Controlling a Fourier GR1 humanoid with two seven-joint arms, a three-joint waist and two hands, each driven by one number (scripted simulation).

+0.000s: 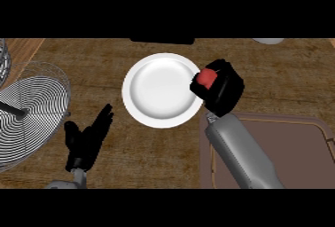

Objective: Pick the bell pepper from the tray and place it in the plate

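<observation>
Treat the red bell pepper (207,78) as light, smooth-skinned and fairly stiff; hold it across its body. It sits in your right hand (221,88), fingers curled round it, at the right rim of the white plate (162,91), clear of the brown tray (294,146). Your left hand (85,137) rests open above the tabletop (150,150).

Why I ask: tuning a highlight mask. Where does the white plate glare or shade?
Head view: the round white plate reads brightest along its rim, its centre shaded soft grey; the right hand holding the red bell pepper covers its right edge.
</observation>
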